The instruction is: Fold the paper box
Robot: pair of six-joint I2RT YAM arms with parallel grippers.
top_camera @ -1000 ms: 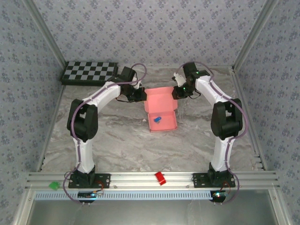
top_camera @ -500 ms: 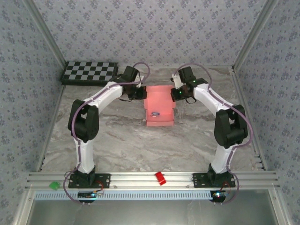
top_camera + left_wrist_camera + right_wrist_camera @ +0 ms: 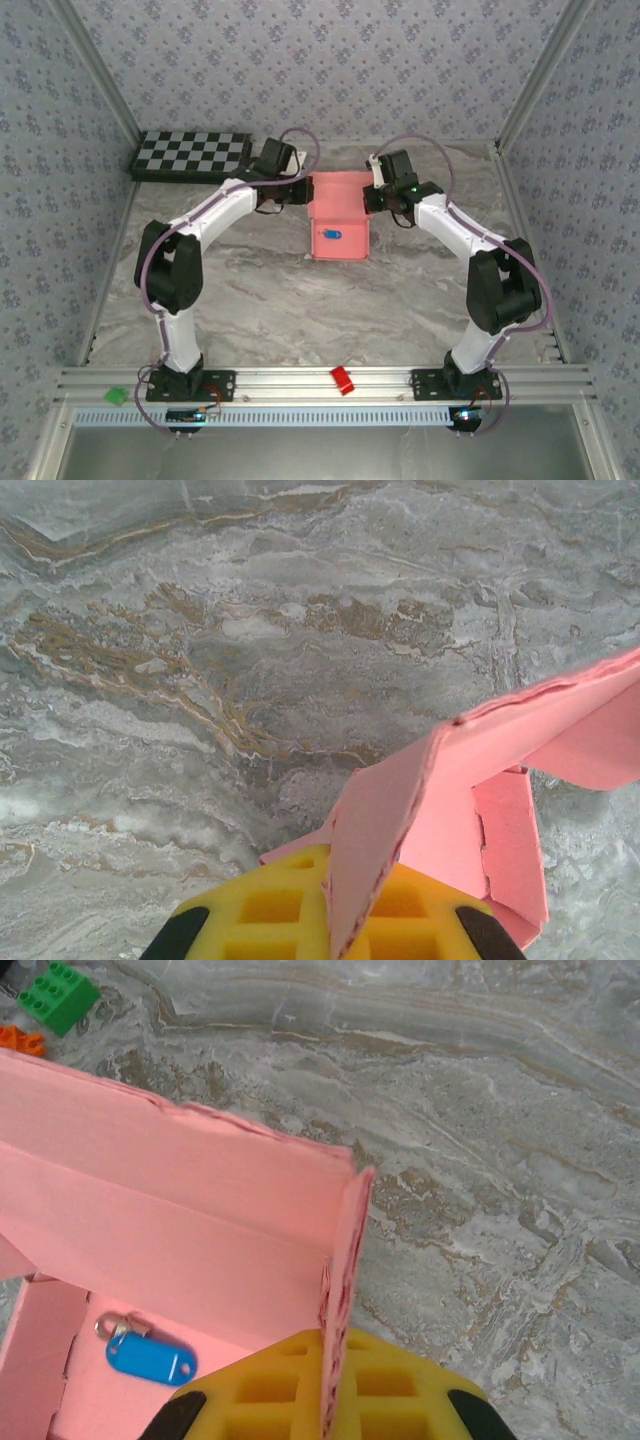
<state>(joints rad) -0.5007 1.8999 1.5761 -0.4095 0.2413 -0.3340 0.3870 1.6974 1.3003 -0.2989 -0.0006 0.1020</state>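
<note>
one paper box (image 3: 338, 215) sits half-formed on the far middle of the table (image 3: 260, 290), with one blue key tag (image 3: 332, 234) inside. the left gripper (image 3: 297, 193) is pinched tight on its left wall and the right gripper (image 3: 375, 198) on its right wall. one red block (image 3: 343, 380) lies on the near rail (image 3: 270, 382), and one checkerboard (image 3: 192, 155) lies far left.

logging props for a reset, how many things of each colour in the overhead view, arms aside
pink folded paper box: 1
blue plastic key tag: 1
small red block: 1
small green block: 1
black-and-white checkered board: 1
total: 5
</note>
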